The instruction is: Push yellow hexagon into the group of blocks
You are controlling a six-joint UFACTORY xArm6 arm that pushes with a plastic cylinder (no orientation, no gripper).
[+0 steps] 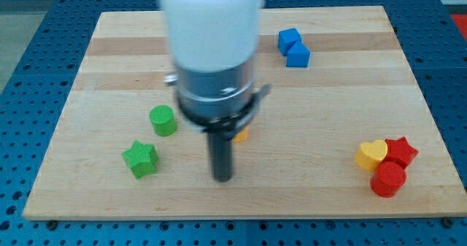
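Our end effector, a bare rod gripping nothing, sets my tip (222,177) near the tabletop's (328,100) bottom edge.
The yellow hexagon (241,135) peeks out just behind the rod; green star (140,159) and green cylinder (163,120) sit toward the left edge.

Lighting is bright, even and diffuse, apparently from overhead. The pale wooden surface (343,78) shows no glare, only a mild sheen. Shadows are soft and short, sitting close under the green cylinder block (163,120) and red cylinder block (387,179). The white and grey arm housing (211,41) is blurred, close to the lens. Blocks are slightly soft. Edges show no marked distortion.
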